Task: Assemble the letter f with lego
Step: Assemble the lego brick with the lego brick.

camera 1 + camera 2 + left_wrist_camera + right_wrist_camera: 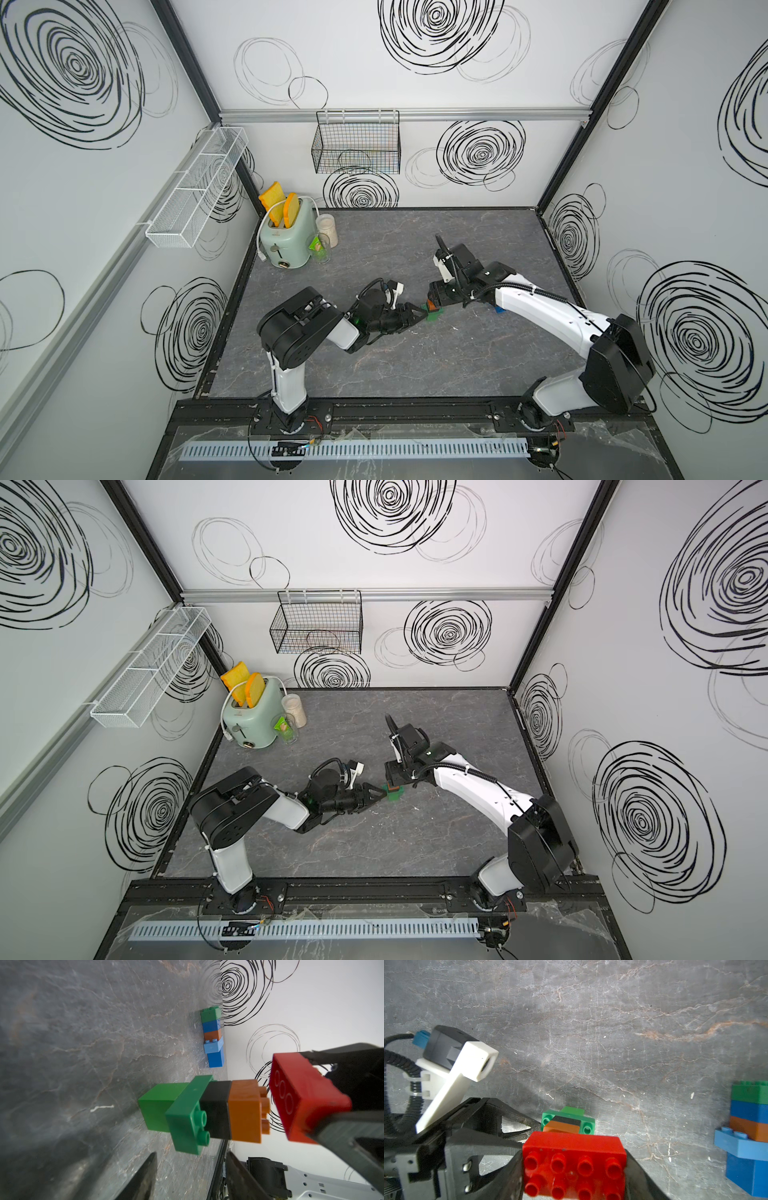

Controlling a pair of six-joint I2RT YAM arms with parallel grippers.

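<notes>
Near the middle of the bench [374,374] stands the 4-brick stack [199,1109]: green, green, black, orange on top. Just above it, the right gripper [574,1176] is clamped on the red 2x4 brick [574,1145], which is tilted, with a gap showing below it. At the stack's base, the left gripper [419,315] has its jaws apart, gripping nothing. The 5-brick stack [213,1039] stands apart, toward the bench's right edge.

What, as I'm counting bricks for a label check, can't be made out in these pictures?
Far stack: cut by the frame edge in the right wrist view; nearly all hidden by the right arm in both top views.
Near stack: too small in both top views, partly under the right gripper; layers uncountable.
Left gripper: blurred, cut by the edge in the left wrist view; contact with the near stack unclear.
</notes>
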